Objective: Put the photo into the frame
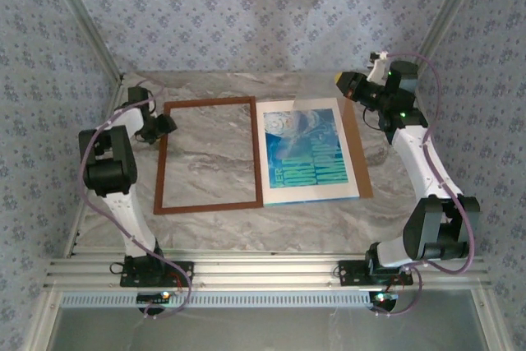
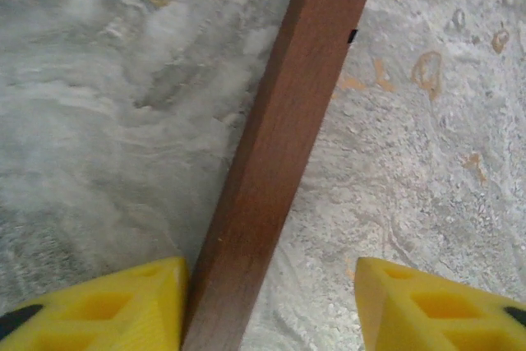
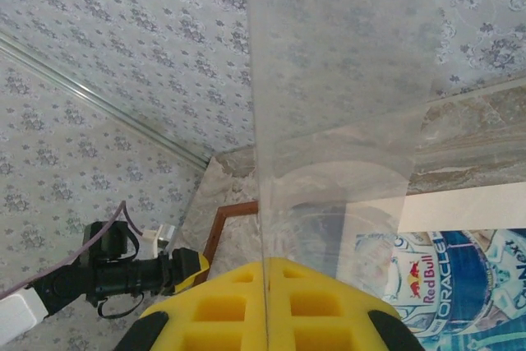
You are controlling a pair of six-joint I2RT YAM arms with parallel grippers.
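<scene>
The frame (image 1: 209, 103), a thin reddish-brown wooden rectangle, lies flat on the marble table left of centre. The blue-teal photo (image 1: 306, 150) lies face up just right of it, with its lettering (image 3: 460, 277) visible in the right wrist view. My left gripper (image 1: 168, 125) is at the frame's left side. Its yellow jaws (image 2: 269, 267) are open and straddle the wooden bar (image 2: 288, 121), the left finger (image 2: 123, 306) against the bar and the right finger apart from it. My right gripper (image 3: 265, 273) is raised near the back right, shut on a clear sheet (image 3: 337, 80) that stands upright above the photo.
A white mat (image 1: 349, 178) borders the photo, and both rest on a brown backing board (image 1: 355, 137). Patterned walls close in the back and both sides. An aluminium rail (image 1: 263, 273) runs along the near edge by the arm bases.
</scene>
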